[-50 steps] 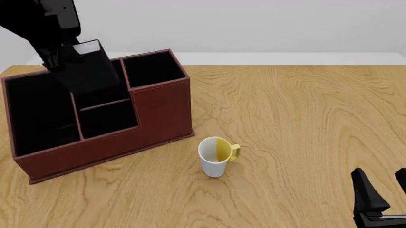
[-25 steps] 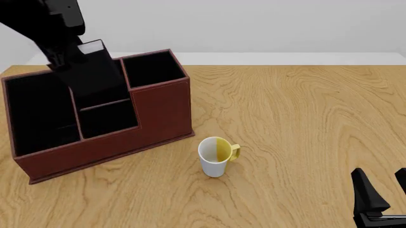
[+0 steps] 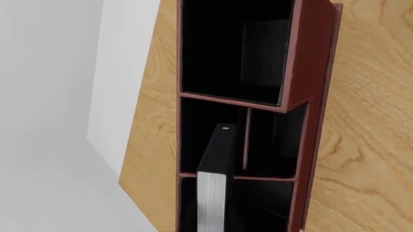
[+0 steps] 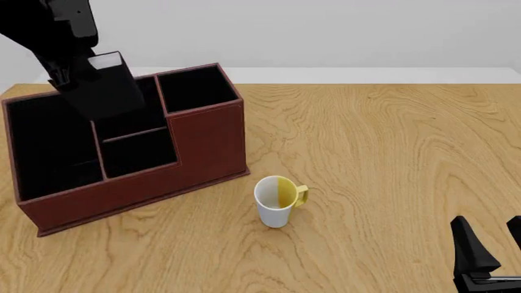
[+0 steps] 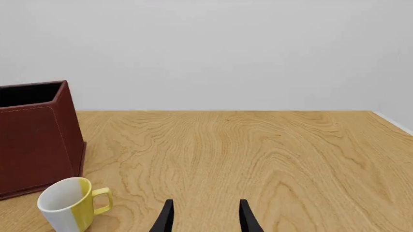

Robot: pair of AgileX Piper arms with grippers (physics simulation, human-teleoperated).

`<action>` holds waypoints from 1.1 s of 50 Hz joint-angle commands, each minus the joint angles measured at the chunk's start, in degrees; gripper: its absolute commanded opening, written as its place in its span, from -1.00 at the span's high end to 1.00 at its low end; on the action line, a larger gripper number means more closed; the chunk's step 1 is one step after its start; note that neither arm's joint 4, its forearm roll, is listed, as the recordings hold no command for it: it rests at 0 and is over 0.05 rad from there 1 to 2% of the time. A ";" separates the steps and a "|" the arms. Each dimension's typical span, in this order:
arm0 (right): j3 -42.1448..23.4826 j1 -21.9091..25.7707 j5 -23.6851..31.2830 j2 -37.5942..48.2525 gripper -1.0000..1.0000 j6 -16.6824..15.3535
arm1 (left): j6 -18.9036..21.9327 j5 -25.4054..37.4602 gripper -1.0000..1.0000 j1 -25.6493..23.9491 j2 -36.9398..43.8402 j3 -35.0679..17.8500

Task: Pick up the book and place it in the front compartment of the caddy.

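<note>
One shift: we see thin black hardcover book [image 4: 106, 88] risen slightly versus half second ago, above rear-middle cell of reddish-brown leather-look caddy [image 4: 207, 143], not front one. Left jaws presumably pinching book, grip hidden. Right jaws [image 5: 205, 215] spread, idle. Insertion unfinished, we judge.

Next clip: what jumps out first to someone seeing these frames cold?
The big reddish-brown caddy at the table's left, with the black book held tilted over its compartments by the left arm. Next, the white-and-yellow mug standing alone in front of the caddy, and the right tool open near the table's edge.
</note>
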 commanded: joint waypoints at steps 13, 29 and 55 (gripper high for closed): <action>0.00 0.00 0.00 0.02 -1.00 0.01 | 4.38 0.74 1.00 0.11 2.56 -1.90; 0.00 0.00 0.00 0.01 -1.00 0.00 | 5.16 0.74 1.00 0.46 3.51 -2.70; 0.00 0.00 -0.01 0.03 -1.00 0.00 | 2.89 0.74 1.00 -2.35 4.66 -2.23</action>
